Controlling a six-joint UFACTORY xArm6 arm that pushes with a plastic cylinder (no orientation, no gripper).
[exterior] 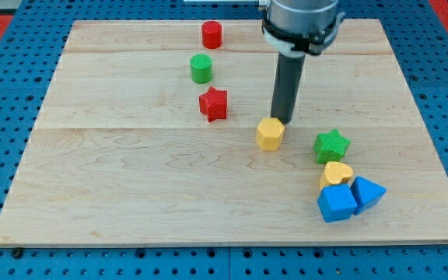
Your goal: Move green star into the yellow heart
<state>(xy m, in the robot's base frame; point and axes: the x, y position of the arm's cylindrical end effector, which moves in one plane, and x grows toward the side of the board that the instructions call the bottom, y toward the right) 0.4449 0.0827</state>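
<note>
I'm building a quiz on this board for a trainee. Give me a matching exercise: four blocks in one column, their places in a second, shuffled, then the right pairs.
Blocks:
1. green star
2. yellow hexagon
3. red cylinder
4. yellow heart

Places:
A. nearest the view's top
B. right beside my tip, just below it in the view
C. against the blue cube, just above it in the view
D. just above the yellow heart, to the view's right of the yellow hexagon

Pairs: 1-D, 2-B, 3-A, 4-C
</note>
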